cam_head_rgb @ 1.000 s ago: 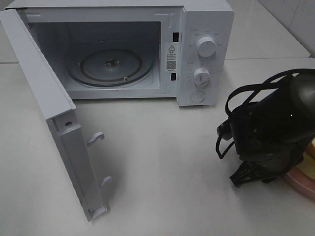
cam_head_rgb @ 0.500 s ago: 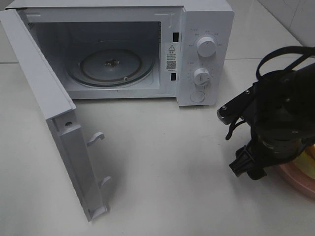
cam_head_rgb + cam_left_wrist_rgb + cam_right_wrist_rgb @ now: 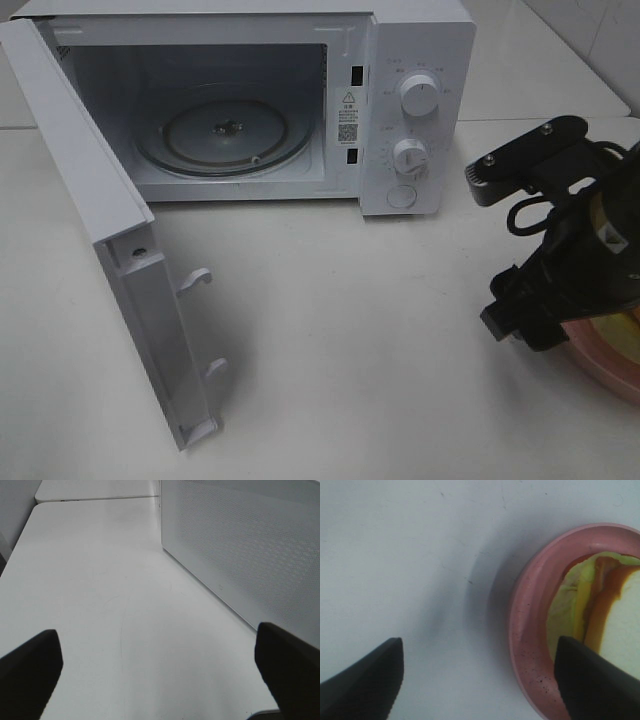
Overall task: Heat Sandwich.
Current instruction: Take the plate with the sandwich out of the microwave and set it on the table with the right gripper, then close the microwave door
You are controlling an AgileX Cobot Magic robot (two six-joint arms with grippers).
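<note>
A white table [image 3: 330, 330] carries everything here, with a second white surface butting against its far edge. The sandwich [image 3: 600, 610] lies on a round pink plate [image 3: 530, 645] at the table's right edge, toward the near side; in the right wrist view its white bread, pale yellow-green layer and reddish-orange filling show, well inside the plate's rim. The right gripper [image 3: 477, 680] hangs directly over the plate's rim, its claw released and spread wide: one dark finger shows over the sandwich side of the plate, the other over bare table beside it. Neither finger can be seen touching anything. In the high view the black right arm [image 3: 570, 250] hides most of the plate. Further out, a white microwave [image 3: 415, 110] stands at the table's far edge, its door [image 3: 110, 240] swung fully open toward the near left, the glass turntable [image 3: 225, 135] bare inside. The left gripper [image 3: 160, 670] is also released, wide apart, holding nothing, over bare table beside the microwave's open door.
</note>
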